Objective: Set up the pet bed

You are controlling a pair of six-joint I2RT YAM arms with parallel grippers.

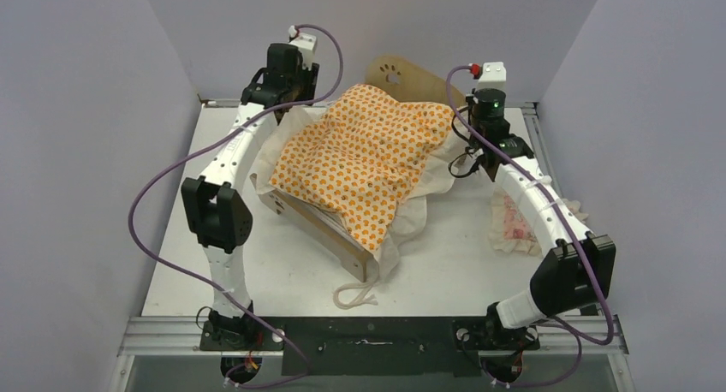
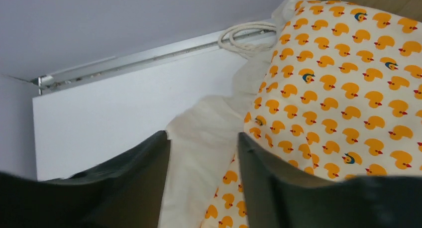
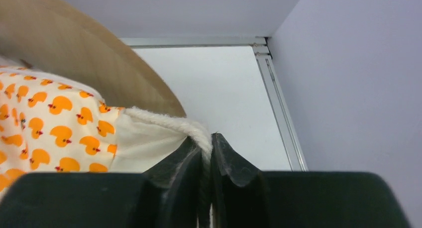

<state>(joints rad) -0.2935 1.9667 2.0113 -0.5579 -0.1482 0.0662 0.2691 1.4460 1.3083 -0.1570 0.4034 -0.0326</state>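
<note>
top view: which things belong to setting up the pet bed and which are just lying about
job: light plywood bed frame with paw-print headboard; orange duck-print ruffled mattress; probably the pink frilled pillow
lying about: nothing clearly
can't say which: white cord loop, purpose unclear

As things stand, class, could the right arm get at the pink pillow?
Probably not yet: the right gripper pinches a white gathered corner or cord at the mattress. Released, it likely could; the pillow lies bare beside that arm.

Soft, even light from overhead fills all three views; the white tabletop [image 1: 445,272] reads bright without glare, and only faint shadows sit beneath the edge of the mattress [image 1: 368,161]. The top view is sharp. In the wrist views the dark left gripper [image 2: 201,137] and right gripper [image 3: 206,141] are underexposed and blurred
</note>
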